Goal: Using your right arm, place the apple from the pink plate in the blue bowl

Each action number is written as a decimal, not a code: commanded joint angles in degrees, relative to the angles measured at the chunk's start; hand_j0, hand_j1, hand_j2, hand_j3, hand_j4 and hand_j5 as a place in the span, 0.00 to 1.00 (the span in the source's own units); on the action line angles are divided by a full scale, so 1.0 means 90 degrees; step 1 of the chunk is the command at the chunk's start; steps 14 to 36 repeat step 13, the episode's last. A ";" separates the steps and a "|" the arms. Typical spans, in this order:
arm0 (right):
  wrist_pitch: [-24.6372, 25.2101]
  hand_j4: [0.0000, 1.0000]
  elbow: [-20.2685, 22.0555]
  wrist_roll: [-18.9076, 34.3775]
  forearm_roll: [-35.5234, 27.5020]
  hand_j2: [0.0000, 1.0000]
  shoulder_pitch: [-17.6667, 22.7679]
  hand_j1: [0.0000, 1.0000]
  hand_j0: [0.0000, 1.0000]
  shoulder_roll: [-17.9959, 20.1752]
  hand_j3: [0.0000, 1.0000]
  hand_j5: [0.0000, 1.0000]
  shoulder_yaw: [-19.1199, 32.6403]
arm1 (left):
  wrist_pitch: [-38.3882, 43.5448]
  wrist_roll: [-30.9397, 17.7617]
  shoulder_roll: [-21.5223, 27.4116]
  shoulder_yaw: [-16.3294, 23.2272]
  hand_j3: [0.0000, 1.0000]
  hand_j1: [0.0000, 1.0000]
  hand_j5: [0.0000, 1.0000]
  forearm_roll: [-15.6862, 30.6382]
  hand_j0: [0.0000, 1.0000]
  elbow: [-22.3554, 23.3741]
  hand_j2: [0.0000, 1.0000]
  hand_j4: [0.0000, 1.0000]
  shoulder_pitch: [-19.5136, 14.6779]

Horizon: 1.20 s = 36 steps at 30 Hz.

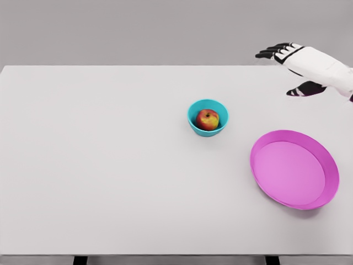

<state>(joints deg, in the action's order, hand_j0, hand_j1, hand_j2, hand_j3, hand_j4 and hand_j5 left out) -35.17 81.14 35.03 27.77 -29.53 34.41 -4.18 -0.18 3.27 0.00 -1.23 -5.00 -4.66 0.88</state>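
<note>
Apple sits in the blue bowl, center frame; pink plate bare. Right hand, upper right, is spread wide, holding nothing. Only risk looks like the arm clipping the bowl.

We note a broad, flat, matte white rectangular tabletop that fills most of the head view, its far edge running straight across the upper part of the frame. Behind it we see a plain, featureless grey back wall, evenly and softly lit. Along the bottom edge, two short dark table-leg tops show just below the tabletop's near edge.
</note>
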 commanded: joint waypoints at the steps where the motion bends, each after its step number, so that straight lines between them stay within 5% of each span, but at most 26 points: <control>1: 0.0019 1.00 -0.0012 -0.0003 -0.0048 1.00 0.0029 1.00 1.00 -0.0064 1.00 1.00 0.0337 | 0.0000 -0.0003 0.0000 0.0000 1.00 1.00 1.00 -0.0001 1.00 0.0001 1.00 1.00 0.0000; 7: 0.0019 1.00 -0.0139 -0.0003 0.0011 1.00 0.0528 1.00 1.00 -0.0171 1.00 1.00 0.0327 | 0.0000 -0.0003 0.0000 0.0000 1.00 1.00 1.00 -0.0001 1.00 0.0001 1.00 1.00 0.0000; 36: 0.0019 1.00 -0.0139 -0.0003 0.0011 1.00 0.0537 1.00 1.00 -0.0152 1.00 1.00 0.0347 | -0.0010 0.0017 0.0000 -0.0009 1.00 1.00 1.00 -0.0001 1.00 -0.0009 1.00 1.00 -0.0039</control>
